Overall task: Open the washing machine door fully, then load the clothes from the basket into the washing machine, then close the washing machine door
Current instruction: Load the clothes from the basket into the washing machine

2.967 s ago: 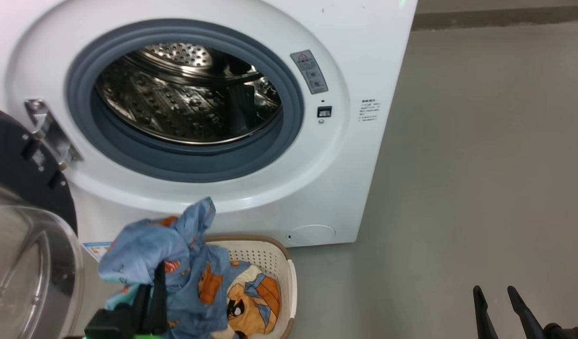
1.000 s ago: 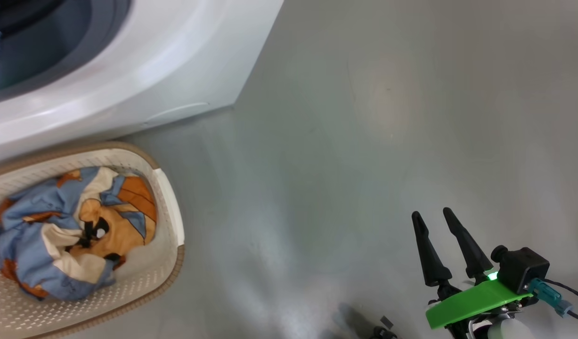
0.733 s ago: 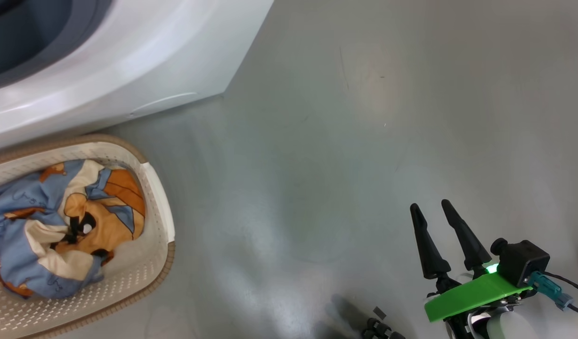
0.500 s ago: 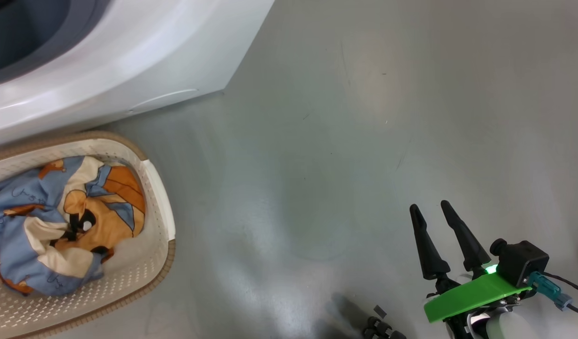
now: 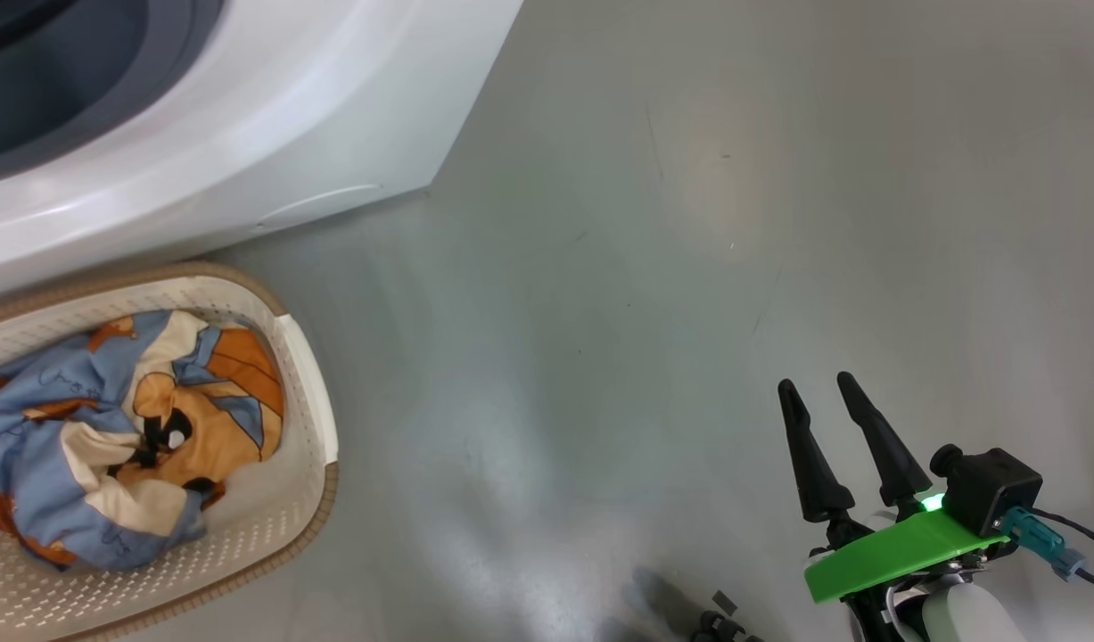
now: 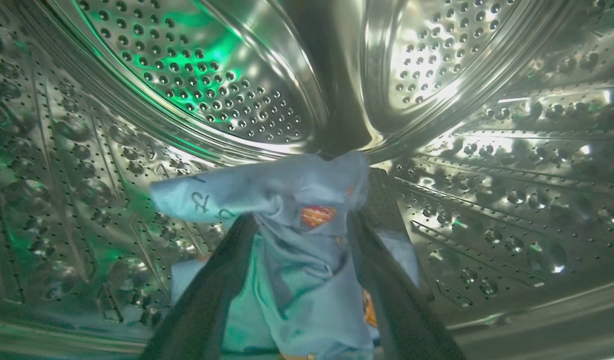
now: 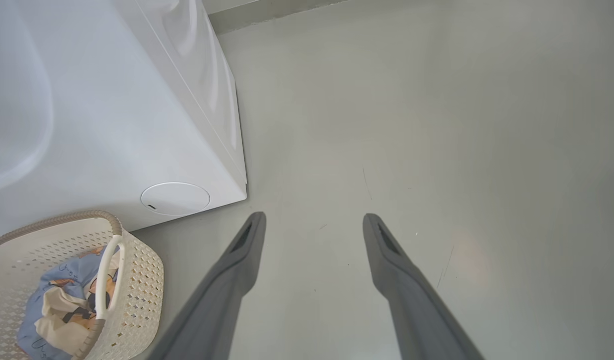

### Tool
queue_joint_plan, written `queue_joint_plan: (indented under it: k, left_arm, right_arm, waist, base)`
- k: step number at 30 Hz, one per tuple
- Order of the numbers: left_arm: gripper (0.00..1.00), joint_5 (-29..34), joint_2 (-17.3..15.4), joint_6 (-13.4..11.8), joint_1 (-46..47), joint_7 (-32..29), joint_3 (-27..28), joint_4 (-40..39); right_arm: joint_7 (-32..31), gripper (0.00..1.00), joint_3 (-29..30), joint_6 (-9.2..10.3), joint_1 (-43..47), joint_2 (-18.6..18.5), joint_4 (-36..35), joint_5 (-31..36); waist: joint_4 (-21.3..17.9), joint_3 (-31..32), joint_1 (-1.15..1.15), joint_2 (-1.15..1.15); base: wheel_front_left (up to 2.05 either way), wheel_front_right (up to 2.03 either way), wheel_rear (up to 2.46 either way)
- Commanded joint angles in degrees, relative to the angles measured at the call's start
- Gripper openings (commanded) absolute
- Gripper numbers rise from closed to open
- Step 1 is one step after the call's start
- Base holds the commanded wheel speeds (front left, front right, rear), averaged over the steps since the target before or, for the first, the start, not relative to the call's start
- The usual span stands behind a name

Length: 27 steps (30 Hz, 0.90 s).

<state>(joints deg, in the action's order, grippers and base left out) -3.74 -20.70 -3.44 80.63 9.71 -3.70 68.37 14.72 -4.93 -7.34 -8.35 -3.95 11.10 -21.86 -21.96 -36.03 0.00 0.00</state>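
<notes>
1. The left gripper [image 6: 302, 225] was deep inside the perforated steel drum [image 6: 211, 75], with its 2 dark fingers [image 6: 206, 305] spread wide apart.
2. A light-blue printed garment [image 6: 286, 195] lay bunched between those fingers and draped over their tips. It looked loose rather than pinched, though its folds hid the contact.
3. The garment was out in the middle of the drum, away from the curved wall.
4. The right gripper [image 5: 814, 382] hovered over the grey floor [image 5: 689, 223], well apart from the machine. Its 2 fingers were spread with nothing between them, as the right wrist view [image 7: 314, 216] also showed.
5. The white washing machine [image 5: 243, 116] stood at the upper left of the head view, with part of its grey door ring in sight.
6. The cream perforated basket [image 5: 308, 419] sat on the floor just beside the machine's front.
7. Crumpled bear-print clothes [image 5: 110, 437] in blue, orange and cream lay inside the basket.
</notes>
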Motion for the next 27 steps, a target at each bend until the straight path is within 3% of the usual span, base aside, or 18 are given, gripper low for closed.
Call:
queue_joint_plan:
  k: [1, 8, 20, 27]
  left_arm:
    - [1.00, 0.1, -1.9, -0.4, 0.9, -0.1, 0.1, -0.9]
    - [1.00, -0.5, 0.2, -1.2, -0.2, -3.9, -0.7, 3.1]
    - [1.00, -2.1, 6.7, -2.3, -8.6, 0.9, -1.7, 4.6]
    - [1.00, -2.6, 10.4, -1.5, -14.0, 3.6, -2.8, 4.8]
  right_arm:
    - [0.3, 1.00, -1.0, -0.14, 0.9, -0.9, -0.7, -0.5]
    - [0.3, 1.00, -0.4, -0.14, 1.2, -0.7, -0.8, -0.2]
    - [0.3, 1.00, 0.4, -0.14, 2.8, -0.9, -0.8, 1.1]
    - [0.3, 1.00, 1.6, -0.14, 5.0, -0.9, -0.6, 2.2]
  waist:
    - [0.2, 0.4, 0.00, 0.00]
    - [2.0, 3.3, 0.00, 0.00]
    - [7.2, 12.2, 0.00, 0.00]
    - [10.1, 17.4, 0.00, 0.00]
  base:
    - [0.00, 0.00, 0.00]
    - [0.00, 0.00, 0.00]
    - [0.00, 0.00, 0.00]
    - [0.00, 0.00, 0.00]
